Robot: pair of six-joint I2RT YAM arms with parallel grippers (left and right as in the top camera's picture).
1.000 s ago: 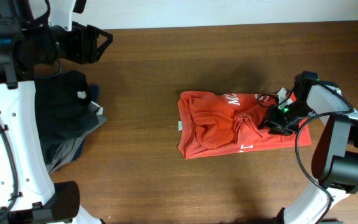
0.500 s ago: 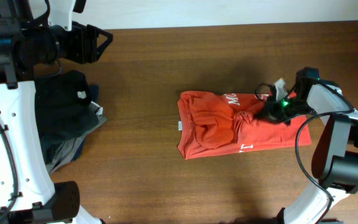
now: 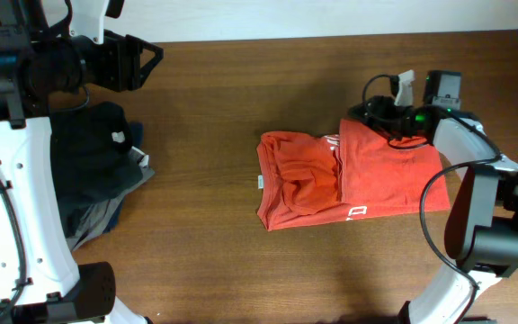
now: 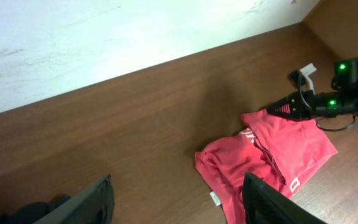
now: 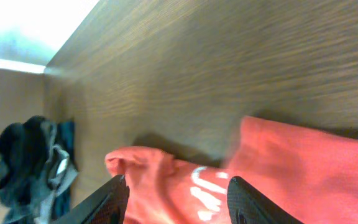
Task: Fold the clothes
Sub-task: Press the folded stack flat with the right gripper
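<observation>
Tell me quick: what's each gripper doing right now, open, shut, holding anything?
Left gripper: open, empty, well away from the T-shirt.
Right gripper: open, holding nothing, above the T-shirt's far edge.

No text can be read. The red-orange T-shirt [image 5: 278, 168] bears small white printed lettering close to the right gripper [image 5: 179, 202], too blurred to read; its white neck tag [image 3: 261, 183] is too small.
</observation>
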